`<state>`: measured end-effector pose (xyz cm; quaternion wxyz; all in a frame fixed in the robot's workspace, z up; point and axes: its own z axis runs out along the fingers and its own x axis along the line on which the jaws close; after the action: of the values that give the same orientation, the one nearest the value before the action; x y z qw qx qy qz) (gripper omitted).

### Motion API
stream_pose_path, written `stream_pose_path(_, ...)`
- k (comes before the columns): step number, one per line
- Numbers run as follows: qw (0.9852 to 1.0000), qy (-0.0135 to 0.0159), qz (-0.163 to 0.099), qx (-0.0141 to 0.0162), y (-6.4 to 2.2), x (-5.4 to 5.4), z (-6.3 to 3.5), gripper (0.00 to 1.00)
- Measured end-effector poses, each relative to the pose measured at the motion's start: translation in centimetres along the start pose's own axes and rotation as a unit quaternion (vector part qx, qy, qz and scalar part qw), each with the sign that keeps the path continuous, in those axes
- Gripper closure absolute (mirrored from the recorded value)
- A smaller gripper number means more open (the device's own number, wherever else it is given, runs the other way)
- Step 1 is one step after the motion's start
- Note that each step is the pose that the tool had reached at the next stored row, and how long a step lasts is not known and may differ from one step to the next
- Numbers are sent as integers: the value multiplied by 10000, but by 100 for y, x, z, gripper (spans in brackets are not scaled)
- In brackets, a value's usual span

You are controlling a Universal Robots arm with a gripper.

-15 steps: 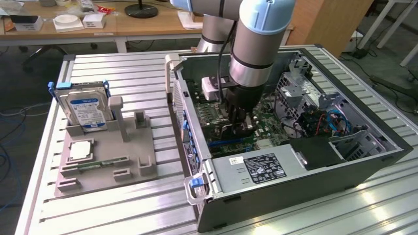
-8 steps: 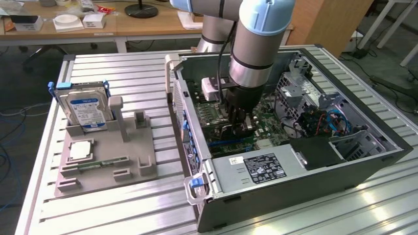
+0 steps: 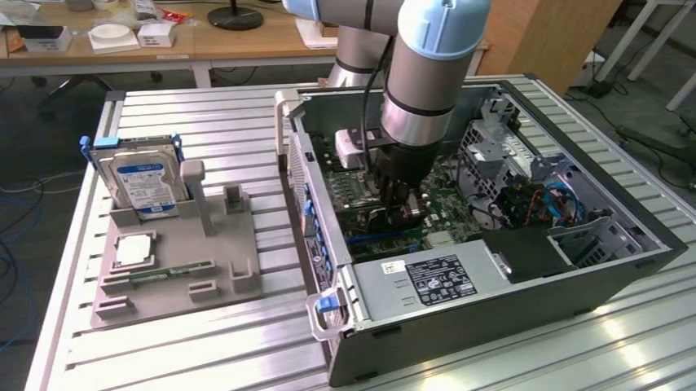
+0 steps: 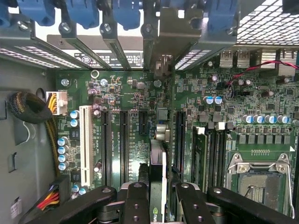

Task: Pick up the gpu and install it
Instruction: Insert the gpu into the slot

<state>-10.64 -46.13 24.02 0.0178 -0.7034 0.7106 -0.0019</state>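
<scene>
Status, GPU install.

- Computer case (image 3: 609, 273) lies on its side, open face up. The arm reaches down into the case, with the gripper (image 3: 400, 204) low over the motherboard (image 4: 131, 93).
- Gripper (image 4: 159, 198): the two fingers (image 4: 135, 205) are pinched on the gpu (image 4: 158, 161). One is on each face, with the card's thin edge showing between them.
- The gpu is inside the case, standing on edge over the motherboard. It sits among the long expansion slots, between the white slot (image 4: 85, 144) and the CPU socket (image 4: 259, 170). Its silver bracket end (image 4: 161, 63) points at the case's rear slot openings, under the blue latches (image 4: 79, 11), and appears lined up with one opening.
- Outside the case, beside its rear wall, is the grey parts fixture (image 3: 185, 281). It holds the hard drive (image 3: 139, 183) upright and a memory stick (image 3: 163, 273) lying flat. I see no card on it.

Progress (judgement):
- Pickup is done, and so are the carry into the case and the alignment over a slot.
- The work is in the insertion step.
- I cannot tell whether the card's edge connector is fully home in the slot; the card's body hides the contact line.
- The card is not released and the bracket is not latched, so the install is not finished.
</scene>
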Motion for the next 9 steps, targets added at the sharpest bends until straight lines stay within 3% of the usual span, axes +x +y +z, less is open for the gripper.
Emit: stream_pose_path(9, 10000, -3, 0, -1, 1, 1, 21, 73)
